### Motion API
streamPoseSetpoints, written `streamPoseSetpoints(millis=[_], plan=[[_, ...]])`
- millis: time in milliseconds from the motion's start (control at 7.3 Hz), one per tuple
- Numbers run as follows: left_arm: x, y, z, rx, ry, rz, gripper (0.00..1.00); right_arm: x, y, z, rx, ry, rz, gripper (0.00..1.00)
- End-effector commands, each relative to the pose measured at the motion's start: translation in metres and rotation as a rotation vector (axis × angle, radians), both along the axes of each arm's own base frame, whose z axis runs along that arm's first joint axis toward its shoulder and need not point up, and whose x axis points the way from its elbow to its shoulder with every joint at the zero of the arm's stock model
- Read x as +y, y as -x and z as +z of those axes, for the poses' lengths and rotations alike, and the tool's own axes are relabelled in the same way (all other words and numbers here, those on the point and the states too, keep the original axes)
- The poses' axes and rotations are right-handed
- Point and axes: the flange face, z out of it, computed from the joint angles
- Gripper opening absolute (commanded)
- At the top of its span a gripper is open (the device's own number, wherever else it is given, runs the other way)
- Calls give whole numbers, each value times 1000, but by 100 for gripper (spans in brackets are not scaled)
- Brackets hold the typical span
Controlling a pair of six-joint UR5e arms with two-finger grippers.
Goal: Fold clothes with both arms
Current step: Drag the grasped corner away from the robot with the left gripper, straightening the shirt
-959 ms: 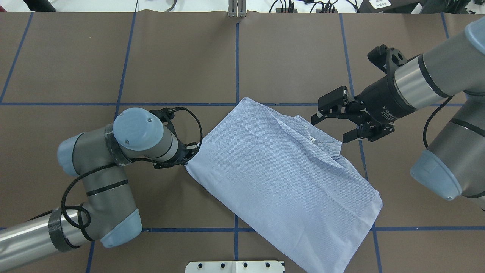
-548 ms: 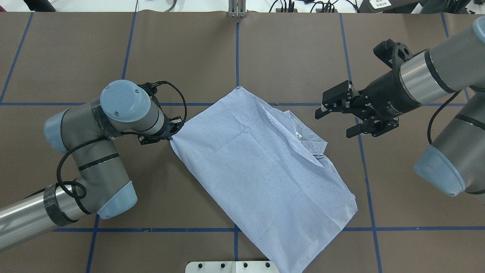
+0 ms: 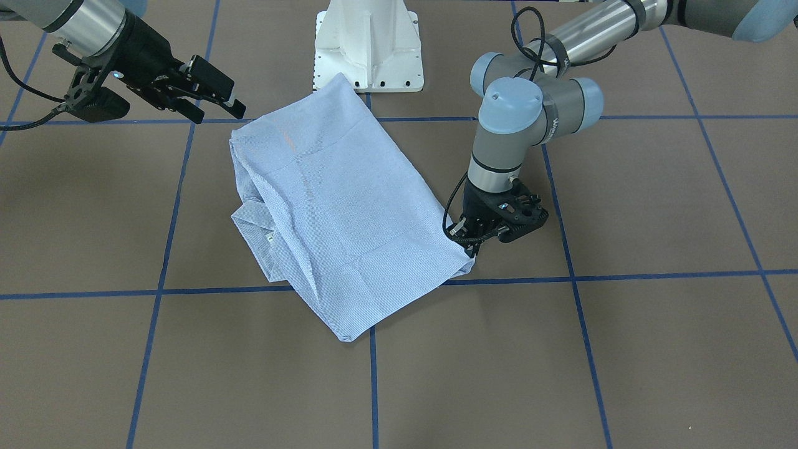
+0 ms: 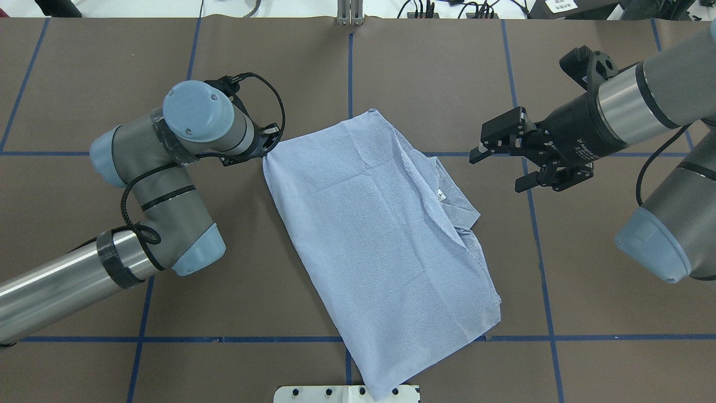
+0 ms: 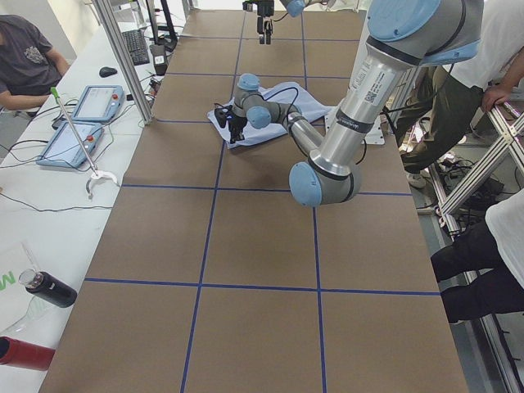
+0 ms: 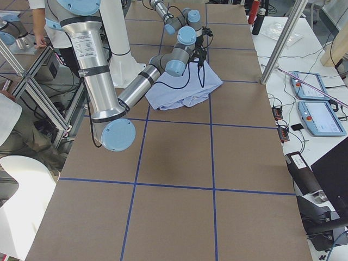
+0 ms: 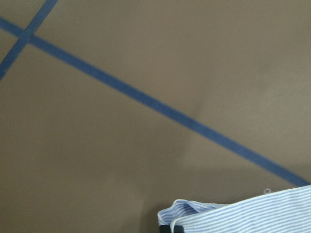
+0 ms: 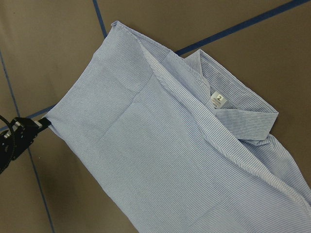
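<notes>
In the overhead view, the shirt [image 4: 380,240] lies folded into a long slanted oblong on the brown table [image 4: 84,67]. Its cloth is finely striped and softly creased. The left gripper [image 4: 267,152] meets its far left corner, and the right gripper [image 4: 498,173] hangs apart from the shirt's collar side, jaws spread wide and holding nothing.

The front-facing view shows what the arm hides from above: the left gripper's jaws are pressed together on that corner, low at the table. It also shows the shirt's other end lying against the white pedestal base [image 3: 368,43].

In the two side views we see the shirt only as a small pale patch far down the table.

The left wrist view gives matte brown paper, a blue tape line [image 7: 146,99], and layered striped cloth at the bottom edge.

The right wrist view most clearly shows the collar [image 8: 243,116] and a small white label [image 8: 218,100] inside it.
</notes>
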Motion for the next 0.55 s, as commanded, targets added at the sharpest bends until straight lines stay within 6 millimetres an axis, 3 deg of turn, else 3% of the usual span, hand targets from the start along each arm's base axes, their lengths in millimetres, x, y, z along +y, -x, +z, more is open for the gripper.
streamPoseSetpoints(millis=[0, 274, 411], plan=[[-31, 0, -12, 89, -119, -77, 0, -3, -3, 0, 7, -21, 23, 100], [-75, -32, -33, 129, -198, -128, 0, -6, -3, 2, 18, -33, 44, 100], [-99, -26, -46, 143, -256, -148, 0, -8, -7, -1, 14, -37, 52, 100]])
